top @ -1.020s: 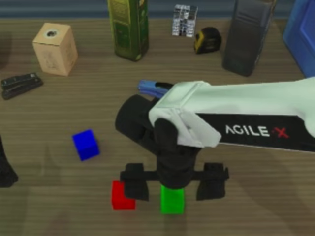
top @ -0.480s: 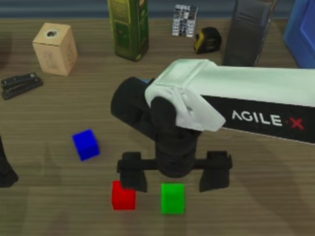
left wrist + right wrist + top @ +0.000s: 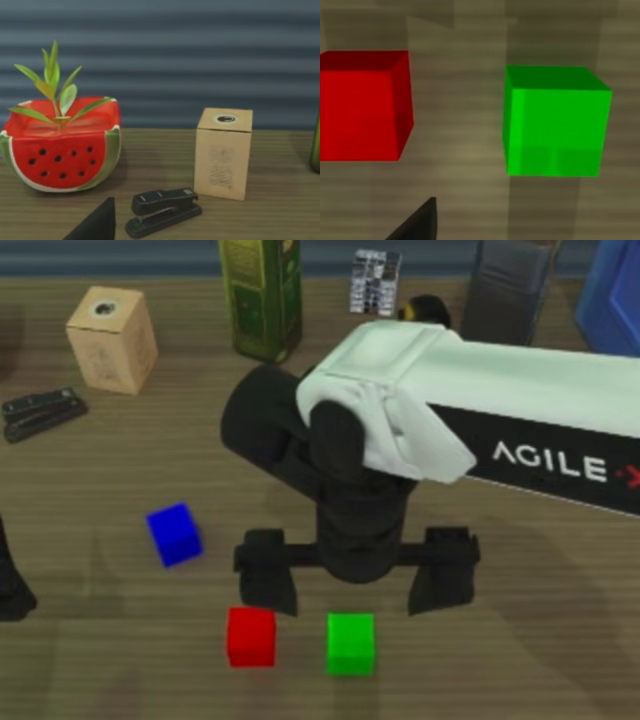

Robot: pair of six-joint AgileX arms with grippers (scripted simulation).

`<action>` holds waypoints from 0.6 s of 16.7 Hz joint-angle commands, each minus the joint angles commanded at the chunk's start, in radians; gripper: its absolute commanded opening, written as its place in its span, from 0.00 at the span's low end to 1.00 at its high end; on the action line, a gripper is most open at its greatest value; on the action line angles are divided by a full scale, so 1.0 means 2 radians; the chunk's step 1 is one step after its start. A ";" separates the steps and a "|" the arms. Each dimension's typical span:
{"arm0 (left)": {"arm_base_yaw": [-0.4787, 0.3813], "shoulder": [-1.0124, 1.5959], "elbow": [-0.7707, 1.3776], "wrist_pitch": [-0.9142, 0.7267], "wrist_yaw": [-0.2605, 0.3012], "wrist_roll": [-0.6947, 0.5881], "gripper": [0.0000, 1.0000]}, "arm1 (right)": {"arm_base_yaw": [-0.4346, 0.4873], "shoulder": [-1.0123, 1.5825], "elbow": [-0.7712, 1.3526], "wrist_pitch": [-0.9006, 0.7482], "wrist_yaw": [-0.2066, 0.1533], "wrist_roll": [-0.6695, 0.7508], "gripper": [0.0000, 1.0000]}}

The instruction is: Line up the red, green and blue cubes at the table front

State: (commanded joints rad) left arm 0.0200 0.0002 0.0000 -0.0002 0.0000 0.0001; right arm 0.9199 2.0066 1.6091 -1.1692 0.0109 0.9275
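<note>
At the table (image 3: 560,640) front, the red cube (image 3: 250,636) and the green cube (image 3: 351,643) sit side by side with a small gap between them. The blue cube (image 3: 174,534) lies farther back and to the left, turned slightly. My right gripper (image 3: 353,598) hovers open just behind the green cube, holding nothing. In the right wrist view both the red cube (image 3: 362,107) and the green cube (image 3: 552,122) rest on the wood, with one dark fingertip (image 3: 420,222) showing. My left gripper (image 3: 10,590) stays parked at the left edge.
Along the back stand a tan box (image 3: 112,338), a black stapler (image 3: 42,412), a green carton (image 3: 262,295), a patterned cube (image 3: 375,282), a tape measure (image 3: 425,308), a dark grey box (image 3: 510,300) and a blue container (image 3: 615,310). A watermelon planter (image 3: 62,145) stands at the far left.
My right gripper has drawn up and back from the green cube, which stays on the table. The arm now covers the blue thing seen behind it earlier.
</note>
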 joint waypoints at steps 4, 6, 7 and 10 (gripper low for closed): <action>-0.011 0.045 0.043 -0.031 0.000 0.023 1.00 | -0.023 -0.051 -0.040 0.026 0.018 -0.029 1.00; -0.021 0.095 0.088 -0.063 0.000 0.046 1.00 | -0.047 -0.109 -0.083 0.054 0.033 -0.058 1.00; -0.027 0.127 0.115 -0.082 0.000 0.060 1.00 | -0.062 -0.145 -0.109 0.071 0.040 -0.075 1.00; -0.049 0.250 0.207 -0.149 -0.001 0.109 1.00 | -0.117 -0.280 -0.204 0.133 0.062 -0.135 1.00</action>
State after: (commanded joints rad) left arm -0.0779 0.4998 0.4148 -0.2976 -0.0028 0.2171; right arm 0.6859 1.4465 1.2009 -0.9029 0.1358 0.6581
